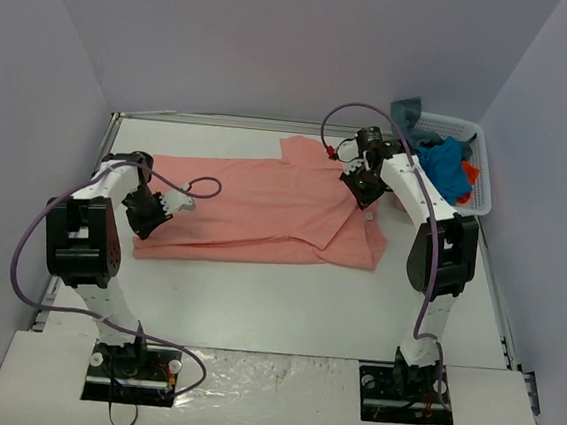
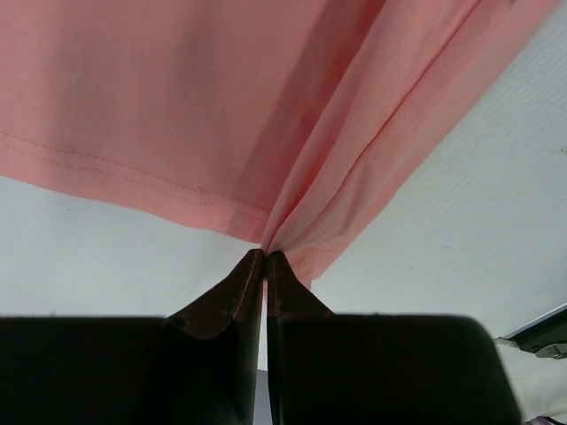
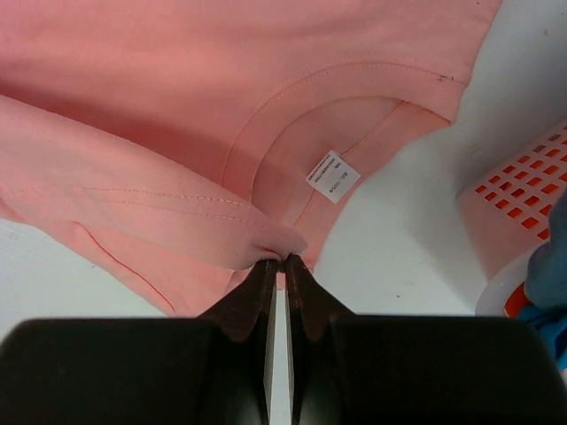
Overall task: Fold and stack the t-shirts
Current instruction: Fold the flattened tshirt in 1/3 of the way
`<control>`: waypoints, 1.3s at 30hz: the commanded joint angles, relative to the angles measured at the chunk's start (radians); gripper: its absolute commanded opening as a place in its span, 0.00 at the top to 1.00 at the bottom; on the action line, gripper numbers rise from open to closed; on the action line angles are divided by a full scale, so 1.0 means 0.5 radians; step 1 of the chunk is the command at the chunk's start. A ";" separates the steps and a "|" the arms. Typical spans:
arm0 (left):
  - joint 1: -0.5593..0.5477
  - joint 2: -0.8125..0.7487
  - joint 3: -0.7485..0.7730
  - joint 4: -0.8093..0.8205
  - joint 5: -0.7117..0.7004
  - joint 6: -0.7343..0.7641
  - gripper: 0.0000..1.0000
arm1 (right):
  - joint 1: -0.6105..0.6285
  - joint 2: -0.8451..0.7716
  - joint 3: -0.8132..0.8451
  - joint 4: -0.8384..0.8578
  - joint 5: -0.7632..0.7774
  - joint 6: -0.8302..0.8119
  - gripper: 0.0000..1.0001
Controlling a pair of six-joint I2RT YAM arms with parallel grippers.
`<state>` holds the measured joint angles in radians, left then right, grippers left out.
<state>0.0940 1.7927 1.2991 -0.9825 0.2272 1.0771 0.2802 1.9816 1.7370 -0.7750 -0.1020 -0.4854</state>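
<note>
The salmon-pink short-sleeved cloth t-shirt [image 1: 264, 211] is lying lengthways across the white tabletop [image 1: 285, 303], with its neck end pointing right and its hem end pointing left. The left end effector [image 2: 266, 257] is clenching a gathered pinch of fabric at the hem end, and only a thin bunch of cloth is sitting between the jaw tips. The right end effector [image 3: 283, 259] is gripping a rolled edge of the same shirt just beside the ribbed collar [image 3: 266, 124] and its small white label [image 3: 333, 175].

Both grips are sitting at the very tips of the jaws. In my judgement the cloth is therefore risking a slip if either arm is pulling hard or faster than the other. The two holds are also lying far apart, so uneven travel is likely to skew the fold or drag the whole shirt across the surface instead of turning it over.

Whether each pinch is catching every layer is not showing, and a missed layer would be sagging and leaving a crooked edge. The flap already doubled over at the shirt's near right corner is threatening to open or bunch.

The white plastic lattice basket [image 1: 483, 172], holding a bright blue shirt [image 1: 447, 163], a slate-grey shirt [image 1: 407, 109] and an orange-red shirt [image 1: 469, 173], is standing close to the right arm. A wide swing may be knocking it.
</note>
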 commanded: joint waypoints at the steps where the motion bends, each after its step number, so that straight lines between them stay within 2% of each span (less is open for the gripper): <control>1: 0.014 -0.005 0.095 -0.017 -0.028 -0.037 0.98 | -0.011 0.062 0.106 -0.067 0.054 -0.029 1.00; 7: 0.014 0.059 0.154 0.002 -0.055 -0.071 0.97 | -0.011 0.157 0.189 -0.067 0.066 -0.035 1.00; 10: 0.014 0.087 0.181 0.001 -0.071 -0.083 0.89 | -0.014 0.182 0.198 -0.064 0.063 -0.038 1.00; 11: 0.014 0.090 0.184 0.001 -0.074 -0.083 0.81 | -0.014 0.197 0.204 -0.061 0.063 -0.042 1.00; 14: 0.011 0.105 0.175 0.011 -0.089 -0.083 0.73 | -0.014 0.231 0.223 -0.058 0.066 -0.035 1.00; 15: 0.011 0.111 0.169 0.020 -0.098 -0.083 0.67 | -0.014 0.237 0.232 -0.055 0.066 -0.032 1.00; 18: 0.011 0.111 0.151 0.056 -0.120 -0.102 0.62 | -0.014 0.274 0.260 -0.045 0.063 -0.020 1.00; 22: 0.014 0.047 0.117 0.106 -0.175 -0.135 0.58 | -0.011 0.304 0.305 -0.030 0.078 -0.005 0.94; 24: 0.021 0.010 0.099 0.127 -0.190 -0.145 0.57 | -0.011 0.307 0.321 -0.009 0.103 0.011 0.81; 25: 0.024 -0.035 0.086 0.133 -0.197 -0.157 0.56 | -0.014 0.310 0.327 0.004 0.124 0.014 0.67; 29: 0.060 -0.134 0.046 0.210 -0.270 -0.194 0.54 | -0.014 0.307 0.358 0.105 0.179 0.029 0.57; 34: 0.119 -0.235 0.077 0.247 -0.325 -0.270 0.54 | -0.014 0.271 0.382 0.114 0.195 0.029 0.56; 39: 0.156 -0.398 0.080 0.284 -0.237 -0.482 0.49 | -0.011 -0.008 0.067 0.117 0.094 -0.002 0.55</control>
<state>0.1646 1.6756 1.3235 -0.8413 0.0921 0.9253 0.2798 2.1101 1.8423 -0.6746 -0.0406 -0.4793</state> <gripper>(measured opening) 0.498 0.450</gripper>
